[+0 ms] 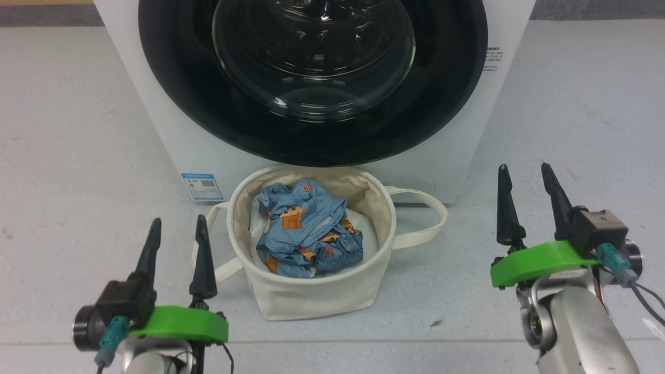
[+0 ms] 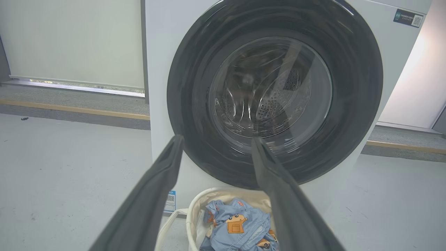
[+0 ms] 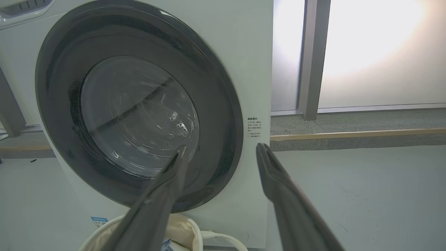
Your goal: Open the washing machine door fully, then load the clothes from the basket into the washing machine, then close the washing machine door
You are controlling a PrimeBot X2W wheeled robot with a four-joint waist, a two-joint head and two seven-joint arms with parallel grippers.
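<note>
The washing machine door (image 1: 171, 93) is shut, its black rim flush with the front of the washing machine (image 1: 208, 161), so the opening step has not yet begun. Both pincers are spread wide and hold nothing. The door lies ahead of and above each of them. The right pincer (image 1: 523, 167) reaches further forward, near the machine's lower right corner and just off the door's right edge. The left pincer (image 1: 178, 221) sits further back, beside the basket (image 1: 311, 296).

From the right wrist view, that arm's fingers (image 3: 278, 188) point at the strip between the rim and the small text label (image 3: 253, 127). The right arm therefore looks the better placed for that side. (No handle or hinge can be made out in any view, so which edge swings free cannot be told.)

The basket stands on the floor (image 1: 571, 104) between the two pincers, close against the machine's front directly below the door. The clothes (image 1: 306, 228) lie crumpled inside it, on top of something white. The door's lowest arc appears to sit just above the basket's rim, so the swing will probably clear it, though narrowly.
</note>
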